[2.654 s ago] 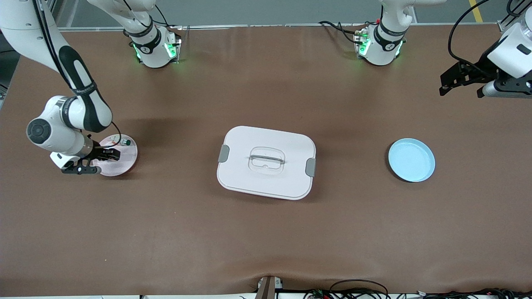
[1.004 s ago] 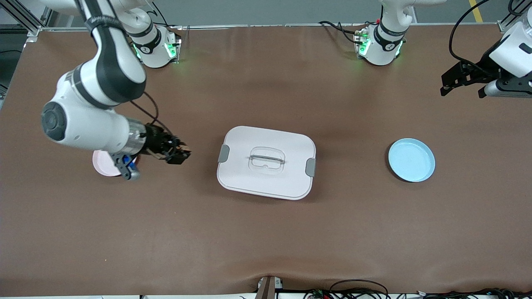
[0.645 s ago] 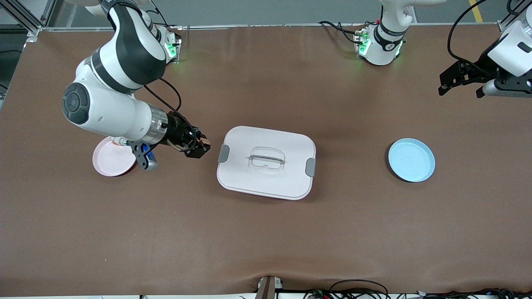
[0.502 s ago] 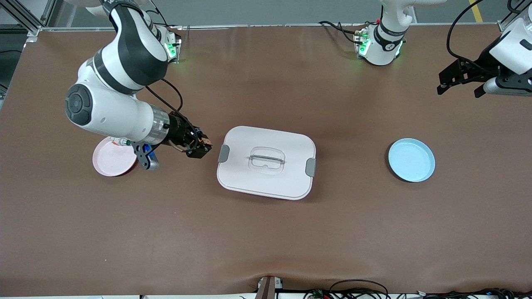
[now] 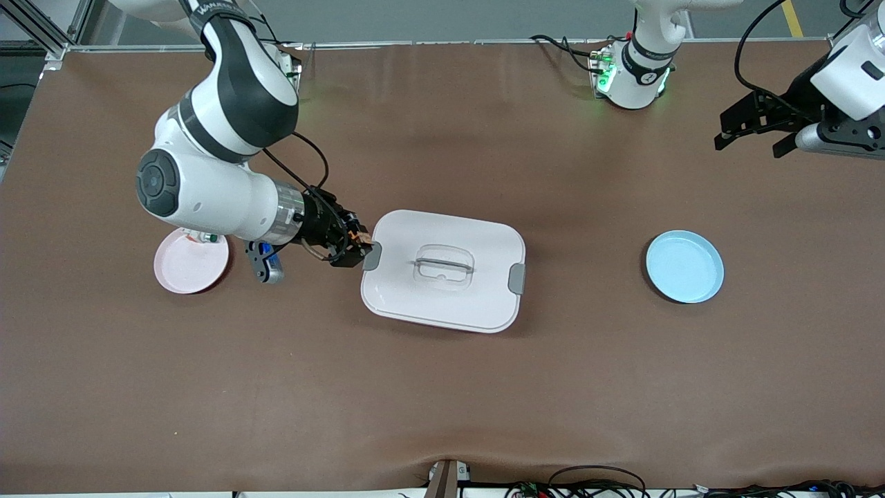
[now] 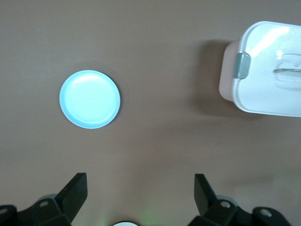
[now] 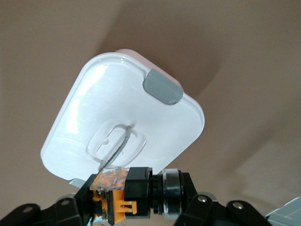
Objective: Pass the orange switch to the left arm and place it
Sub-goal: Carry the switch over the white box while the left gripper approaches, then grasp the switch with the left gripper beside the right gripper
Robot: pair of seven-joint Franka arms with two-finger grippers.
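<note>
1. Right pincer (image 5: 359, 249) pinches the orange switch (image 7: 117, 193), up over the box (image 5: 442, 271) edge by its grey latch (image 5: 372, 256).
2. Left pincer (image 5: 750, 131) waits spread over the worktop (image 5: 442, 387), near the blue plate (image 5: 684, 267).

The left arm (image 5: 847, 83) is cut off by the front view's edge, so only its base, wrist and the left end effector (image 5: 750, 128) show. The right arm's wrist covers part of the pink plate (image 5: 187, 266) and of the small green-capped part (image 5: 211, 238) on it. In the right wrist view, the box (image 7: 108, 122) is partly hidden by the orange switch (image 7: 124, 193), and the picture's edge cuts off the right end effector (image 7: 131, 207). In the left wrist view, the edge cuts off the box (image 6: 268, 70).
</note>
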